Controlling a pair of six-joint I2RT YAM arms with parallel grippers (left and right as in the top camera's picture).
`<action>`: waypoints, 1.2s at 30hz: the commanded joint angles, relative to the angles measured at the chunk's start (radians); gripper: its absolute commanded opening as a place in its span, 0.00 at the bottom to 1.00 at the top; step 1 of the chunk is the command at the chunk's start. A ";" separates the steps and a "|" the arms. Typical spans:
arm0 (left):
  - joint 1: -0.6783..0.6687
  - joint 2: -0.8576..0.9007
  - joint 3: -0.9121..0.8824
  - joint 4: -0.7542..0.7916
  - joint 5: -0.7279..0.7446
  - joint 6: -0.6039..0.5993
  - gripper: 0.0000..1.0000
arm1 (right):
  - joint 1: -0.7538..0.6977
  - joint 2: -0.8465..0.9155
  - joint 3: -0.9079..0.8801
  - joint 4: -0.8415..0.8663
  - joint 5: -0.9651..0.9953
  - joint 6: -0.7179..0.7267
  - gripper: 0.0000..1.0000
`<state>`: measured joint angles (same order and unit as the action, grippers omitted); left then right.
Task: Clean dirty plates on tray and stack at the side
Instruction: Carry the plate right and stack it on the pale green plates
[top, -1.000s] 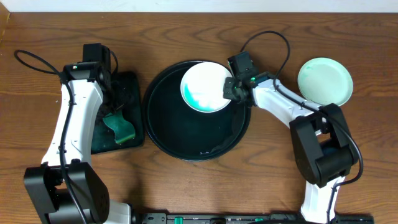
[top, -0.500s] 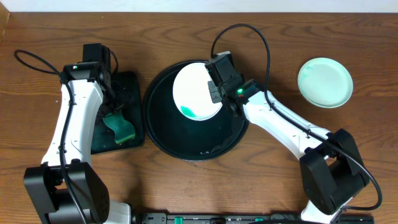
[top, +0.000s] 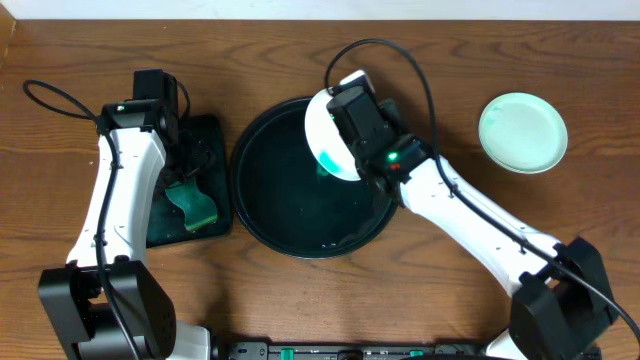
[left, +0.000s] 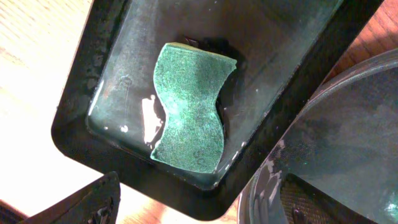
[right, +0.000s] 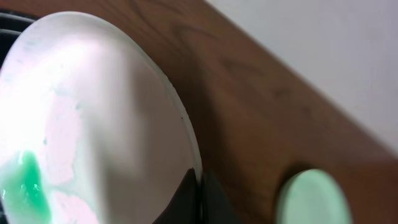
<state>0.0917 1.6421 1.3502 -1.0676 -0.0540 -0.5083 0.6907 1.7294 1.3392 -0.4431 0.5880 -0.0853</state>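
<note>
My right gripper (top: 345, 125) is shut on the rim of a white plate (top: 328, 140) with a teal smear and holds it tilted up on edge above the large round black tray (top: 270, 215). The right wrist view shows the plate (right: 93, 124) close up, with my fingertips (right: 200, 186) pinching its rim. A clean mint-green plate (top: 522, 132) lies on the table at the right and shows small in the right wrist view (right: 308, 199). My left gripper (left: 186, 211) is open and empty above the small rectangular tray (left: 112, 74) holding a green sponge (left: 191, 106).
The rectangular black tray (top: 215, 135) with the sponge (top: 195, 205) sits left of the round tray. A black cable (top: 55, 100) loops at the far left. The round tray's rim (left: 261, 186) lies close to the rectangular tray.
My right gripper has lifted the white plate and tilted it from nearly flat to standing on edge over the tray. The left arm has not moved.
</note>
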 joint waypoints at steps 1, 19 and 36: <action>0.003 0.005 -0.008 -0.005 0.002 0.003 0.82 | 0.053 -0.032 -0.001 0.006 0.154 -0.202 0.01; 0.003 0.005 -0.008 -0.005 0.002 0.003 0.82 | 0.259 -0.032 -0.001 0.045 0.558 -0.560 0.01; 0.003 0.005 -0.008 -0.005 0.002 0.003 0.82 | 0.290 -0.026 -0.001 0.060 0.539 -0.494 0.01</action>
<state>0.0917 1.6421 1.3502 -1.0676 -0.0536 -0.5079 0.9699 1.7195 1.3392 -0.3798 1.1378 -0.6262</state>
